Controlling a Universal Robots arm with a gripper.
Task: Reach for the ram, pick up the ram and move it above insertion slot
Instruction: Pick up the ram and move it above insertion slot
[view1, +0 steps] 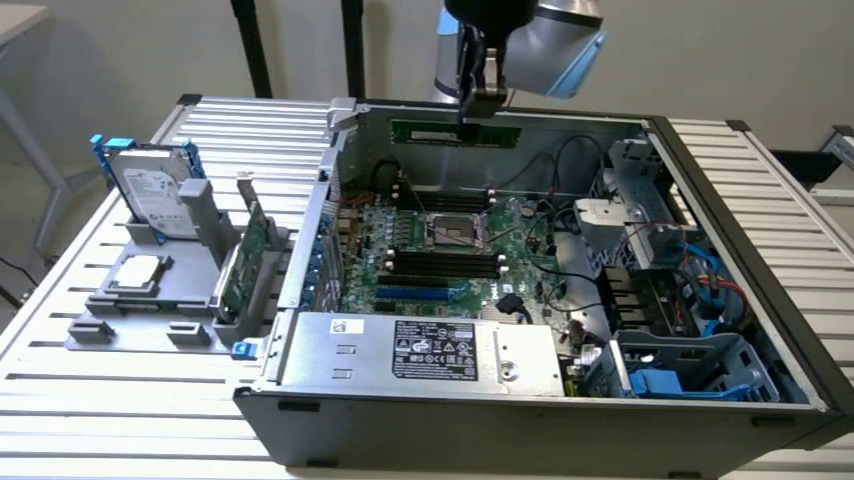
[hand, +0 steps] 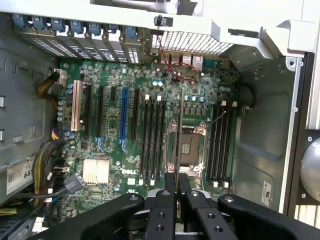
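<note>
My gripper (view1: 482, 104) hangs over the back of the open computer case (view1: 747, 200), shut on the ram (view1: 454, 133), a long thin green stick held level in the air above the motherboard (view1: 441, 250). From the wrist camera the ram (hand: 178, 142) appears edge-on as a thin dark line running out from between the closed fingers (hand: 169, 181). It lies over the area between the CPU socket (hand: 191, 145) and a bank of black memory slots (hand: 152, 140). A second bank of slots (hand: 220, 142) sits on the socket's other side.
On a grey holder at the exterior view's left stand a hard drive (view1: 150, 190), a larger upright green card with a metal bracket (view1: 243, 255) and a processor (view1: 138, 272). The power supply (view1: 427, 350), drive cages (view1: 667, 370) and cables (view1: 587, 290) crowd the case.
</note>
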